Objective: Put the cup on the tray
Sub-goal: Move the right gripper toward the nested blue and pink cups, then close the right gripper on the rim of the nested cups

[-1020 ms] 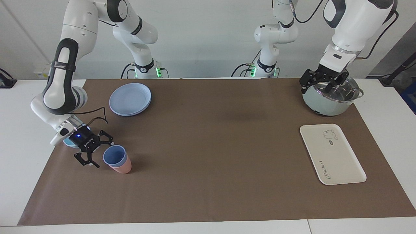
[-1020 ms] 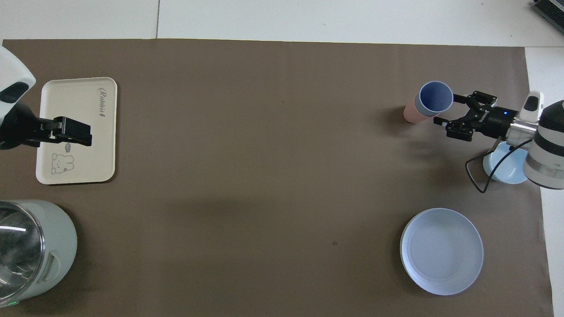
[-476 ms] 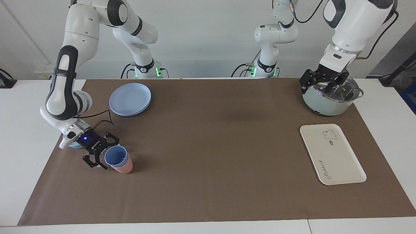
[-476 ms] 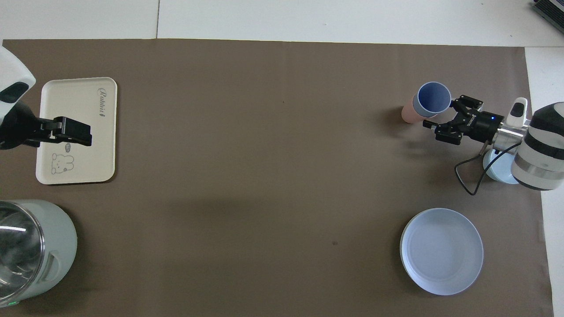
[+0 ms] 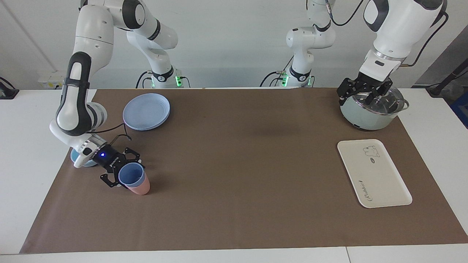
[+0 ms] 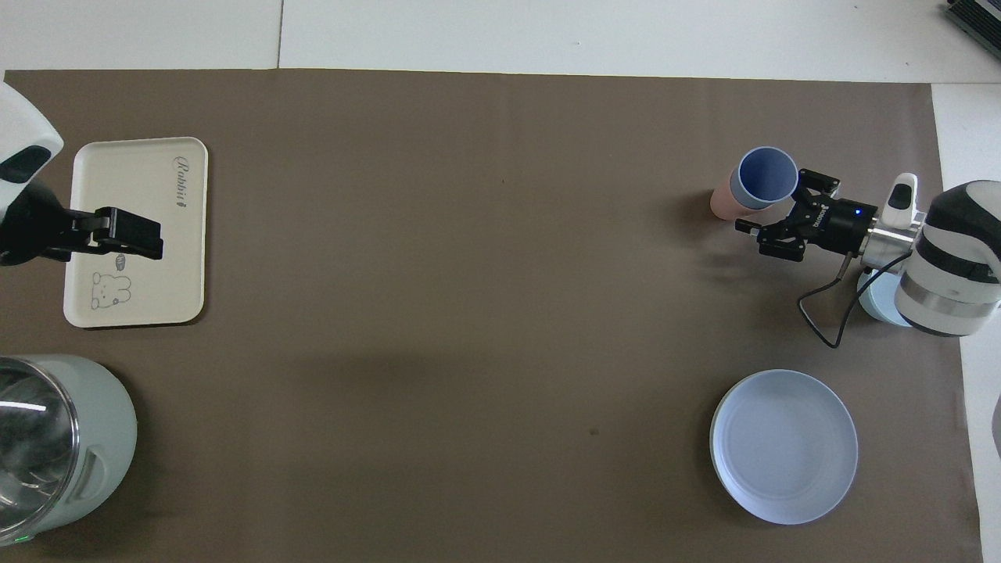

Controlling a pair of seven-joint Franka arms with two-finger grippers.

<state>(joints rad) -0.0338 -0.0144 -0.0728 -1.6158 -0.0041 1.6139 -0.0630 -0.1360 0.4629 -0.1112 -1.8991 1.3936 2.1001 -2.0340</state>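
The cup (image 5: 130,178) sat low and to the left of the facing view, toward the right arm's end of the table. It stood nested inside a pink cup (image 5: 140,189), leaning a little with its mouth up. The right gripper (image 5: 122,171) lay almost level with its claw apart, one finger on each side of the cup's upper wall. Whether either finger touched it yet could not be made out. The cup looked light, thin and stiff. Its wall looked smooth, and its taper could let it slip upward in a squeeze. The best hold seemed to be just below the rim, above the pink cup, which might cling and lift along with it. The tray (image 5: 380,180) lay bare at the right of that view, well apart from the cup. The left gripper (image 5: 363,93) waited high over the tray.
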